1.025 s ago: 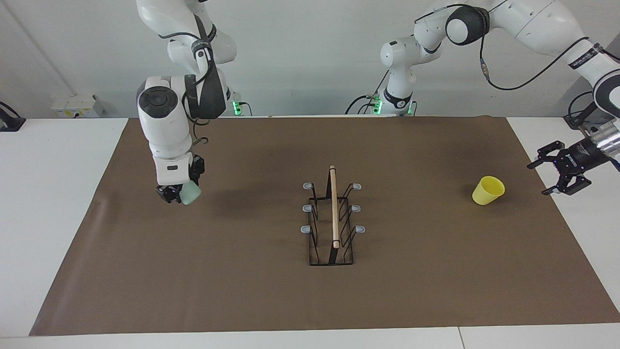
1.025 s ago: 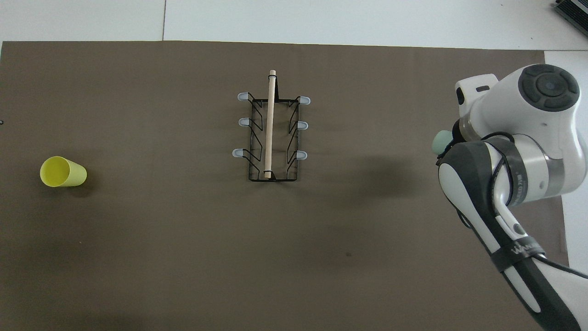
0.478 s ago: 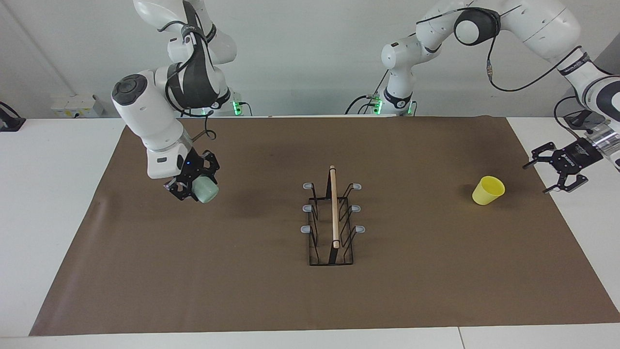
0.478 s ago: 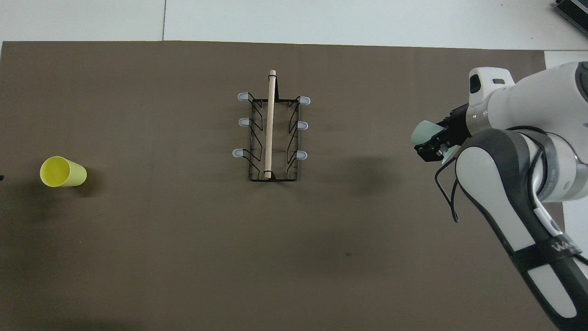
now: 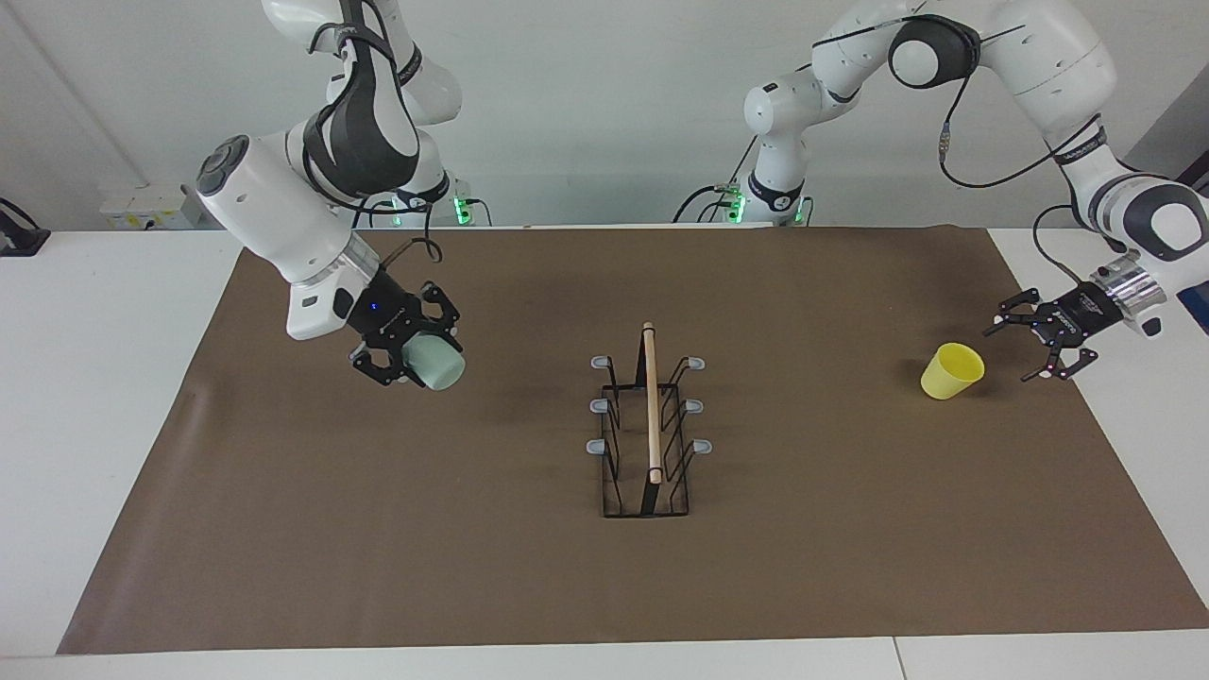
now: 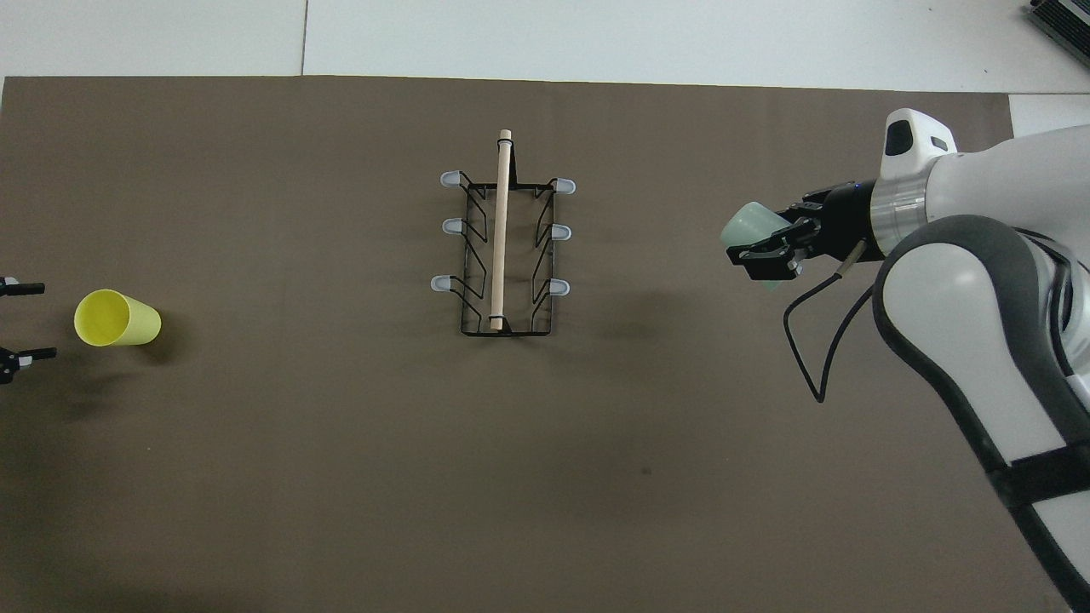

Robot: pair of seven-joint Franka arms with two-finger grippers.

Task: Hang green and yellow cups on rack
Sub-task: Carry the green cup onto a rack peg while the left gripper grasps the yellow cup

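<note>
Right hand [image 5: 408, 354] swung rackward | grips green cup [image 5: 432, 364] sideways, base toward rack [image 5: 648, 425] | left hand [image 5: 1048, 340] spread beside yellow cup [image 5: 951, 371]

Right pincer [image 5: 408, 357] gripping green cup [image 5: 433, 365] above mat, left pincer [image 5: 1037, 332] spread beside yellow cup [image 5: 951, 371] — rack [image 5: 649, 425] between.

Pale wall [image 5: 586, 113] — white table [image 5: 113, 378], brown mat [image 5: 472, 567]

I only get my left gripper's fingertips [image 6: 17, 322] at the overhead edge; the green cup's [image 5: 433, 365] mouth is hidden by my right gripper [image 5: 404, 351].
</note>
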